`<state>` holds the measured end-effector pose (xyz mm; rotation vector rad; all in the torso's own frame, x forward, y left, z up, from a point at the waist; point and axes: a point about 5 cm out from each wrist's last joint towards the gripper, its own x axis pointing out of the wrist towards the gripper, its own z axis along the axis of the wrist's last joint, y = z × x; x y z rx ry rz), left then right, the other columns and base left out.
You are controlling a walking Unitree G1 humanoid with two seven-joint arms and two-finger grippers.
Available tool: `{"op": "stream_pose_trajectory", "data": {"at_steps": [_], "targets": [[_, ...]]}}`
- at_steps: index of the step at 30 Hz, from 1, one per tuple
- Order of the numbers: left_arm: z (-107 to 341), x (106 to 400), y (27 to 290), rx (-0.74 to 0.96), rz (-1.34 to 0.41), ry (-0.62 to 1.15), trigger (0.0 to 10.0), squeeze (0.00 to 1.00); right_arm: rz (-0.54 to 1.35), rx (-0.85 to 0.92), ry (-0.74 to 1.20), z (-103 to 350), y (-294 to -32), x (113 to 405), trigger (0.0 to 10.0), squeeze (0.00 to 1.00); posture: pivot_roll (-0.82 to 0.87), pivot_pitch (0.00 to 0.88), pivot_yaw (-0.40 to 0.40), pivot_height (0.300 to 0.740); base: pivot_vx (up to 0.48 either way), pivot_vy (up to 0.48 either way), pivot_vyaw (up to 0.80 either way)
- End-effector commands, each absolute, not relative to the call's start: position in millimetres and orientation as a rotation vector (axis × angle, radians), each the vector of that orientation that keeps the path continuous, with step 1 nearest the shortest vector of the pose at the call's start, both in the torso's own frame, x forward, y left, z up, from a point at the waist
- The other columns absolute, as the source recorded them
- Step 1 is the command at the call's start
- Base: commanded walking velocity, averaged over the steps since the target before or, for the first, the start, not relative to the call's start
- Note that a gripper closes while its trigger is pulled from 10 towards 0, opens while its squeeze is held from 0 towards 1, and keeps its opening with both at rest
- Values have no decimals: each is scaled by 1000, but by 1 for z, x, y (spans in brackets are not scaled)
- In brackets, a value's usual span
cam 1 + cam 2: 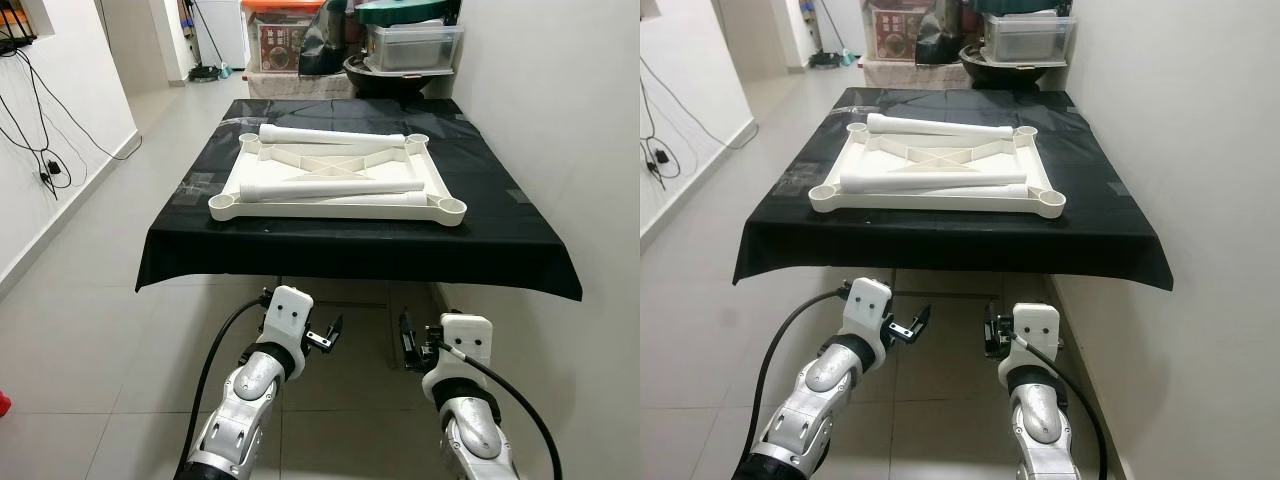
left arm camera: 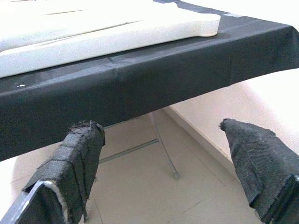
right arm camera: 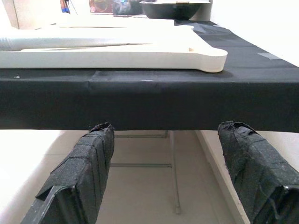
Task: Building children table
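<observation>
Nearest to me are my two arms, held in front of the table: my left gripper [image 1: 325, 338] and my right gripper [image 1: 407, 343] are both in front of the edge of the black cloth [image 1: 350, 255], about level with the table's surface, fingers spread apart and holding nothing. On the cloth lies the white tabletop [image 1: 340, 185], upside down, with round sockets at its corners, and loose white legs [image 1: 330, 187] lie across it. I think the main risk is the cloth: if I move my grippers straight forward, a finger can catch the hanging edge and drag the tabletop, and then the round legs can roll off. On my right the wall [image 1: 560, 150] is near the table, so there is little room; on my left the floor [image 1: 90, 300] is open.
</observation>
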<state>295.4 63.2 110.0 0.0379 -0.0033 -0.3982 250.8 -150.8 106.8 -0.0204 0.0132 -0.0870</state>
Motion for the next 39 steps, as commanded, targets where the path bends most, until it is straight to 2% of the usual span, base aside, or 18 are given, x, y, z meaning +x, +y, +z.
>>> {"op": "stream_pose_trajectory", "data": {"at_steps": [1,9,23,39], "targets": [[79,307,41,62,-442,253,10000,0,-109,45,215,78,-144,262,10000,0,47,0,14,740,0,0,0],[93,295,51,63,-440,154,10000,0,-109,21,173,88,-137,247,10000,0,52,0,10,740,0,0,0],[94,287,63,39,-382,128,10000,0,-139,19,159,88,-137,234,10000,0,51,0,12,740,0,0,0],[92,286,63,27,-397,141,10000,0,-144,34,131,91,-138,233,10000,0,49,0,12,740,0,0,0]]}}
